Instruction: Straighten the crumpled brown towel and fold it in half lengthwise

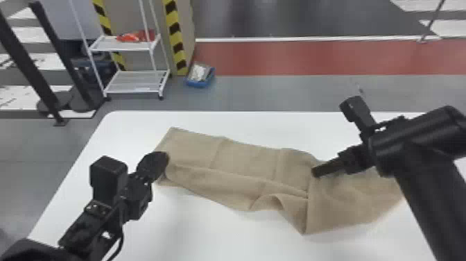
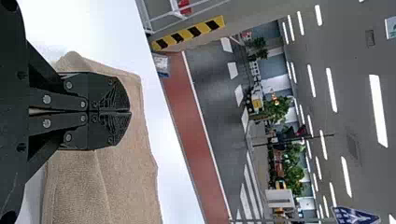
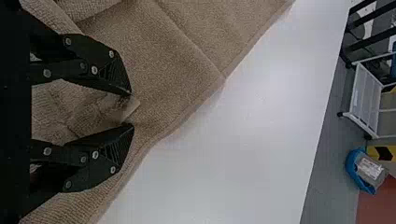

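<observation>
The brown towel [image 1: 249,159] lies across the white table [image 1: 215,236], stretched from the left gripper [image 1: 161,161] to beneath the right arm [image 1: 412,159], which covers part of its right end. Its left part forms a long, fairly flat band, with a ridge running lengthwise and a few creases crossing it. Along the near side the cloth buckles into a raised wave, just beside a point of the towel that juts toward the near side of the table. The right part is broader and lies at an angle to the band. The left gripper is at the towel's left end, and in the left wrist view its fingers [image 2: 109,93] are pressed together over the cloth; whether any fabric is pinched between them, I cannot tell. The right gripper [image 1: 315,171] is over the middle-right of the towel, and in the right wrist view its fingers [image 3: 112,70] stand apart, with rumpled cloth and a small pale tag [image 3: 130,108] showing in the gap. Beyond the table, a white shelf rack [image 1: 135,81] stands on the grey floor [image 1: 277,93], with a blue bin [image 1: 199,83] near it and a red floor strip [image 1: 312,57] farther back.
</observation>
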Motion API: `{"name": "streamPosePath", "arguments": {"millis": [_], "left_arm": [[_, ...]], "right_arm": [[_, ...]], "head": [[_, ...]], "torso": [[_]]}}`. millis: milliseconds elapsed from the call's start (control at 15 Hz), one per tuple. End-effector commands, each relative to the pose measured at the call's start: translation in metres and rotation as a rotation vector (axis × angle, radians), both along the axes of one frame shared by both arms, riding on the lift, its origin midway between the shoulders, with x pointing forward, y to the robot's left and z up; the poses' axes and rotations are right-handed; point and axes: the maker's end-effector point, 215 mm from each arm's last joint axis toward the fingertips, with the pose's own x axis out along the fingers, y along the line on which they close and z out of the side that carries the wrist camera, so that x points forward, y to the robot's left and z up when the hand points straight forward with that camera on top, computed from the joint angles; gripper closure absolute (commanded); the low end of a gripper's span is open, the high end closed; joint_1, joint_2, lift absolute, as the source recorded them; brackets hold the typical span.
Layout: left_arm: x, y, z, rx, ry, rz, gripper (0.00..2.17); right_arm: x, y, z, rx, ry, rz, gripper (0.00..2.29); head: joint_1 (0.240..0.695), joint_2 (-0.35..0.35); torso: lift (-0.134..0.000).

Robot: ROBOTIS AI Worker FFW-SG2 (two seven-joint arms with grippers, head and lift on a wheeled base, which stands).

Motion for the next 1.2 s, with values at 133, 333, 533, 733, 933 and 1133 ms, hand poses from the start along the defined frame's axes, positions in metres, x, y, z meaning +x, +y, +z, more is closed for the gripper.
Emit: {"name": "streamPosePath", "arguments": {"millis": [133, 333, 533, 733, 933, 1133], "left_arm": [[-0.001, -0.001, 0.001, 0.001, -0.001, -0.002, 1.42], [-0.002, -0.001, 0.000, 0.001, 0.000, -0.003, 1.42], [-0.003, -0.001, -0.001, 0.004, 0.003, -0.002, 1.42], [-0.003, -0.001, -0.001, 0.004, 0.003, -0.002, 1.42], [-0.004, 0.000, -0.004, 0.007, 0.007, -0.001, 1.42], [-0.004, -0.001, -0.003, 0.005, 0.006, -0.002, 1.42]], "right_arm": [[-0.002, -0.003, 0.002, -0.016, 0.002, -0.014, 0.49], [-0.002, 0.000, 0.016, 0.001, -0.014, -0.021, 0.49], [-0.009, 0.008, 0.028, 0.042, 0.000, -0.029, 0.51], [-0.027, 0.016, 0.018, 0.070, 0.061, -0.022, 0.56], [-0.038, 0.017, 0.013, 0.079, 0.083, -0.026, 0.59], [-0.040, 0.015, 0.012, 0.081, 0.094, -0.031, 0.59]], "head": [[0.695, 0.056], [0.695, 0.054], [0.695, 0.057], [0.695, 0.066], [0.695, 0.076], [0.695, 0.078]], "torso": [[-0.124], [-0.124], [-0.124], [-0.124], [-0.124], [-0.124]]}}
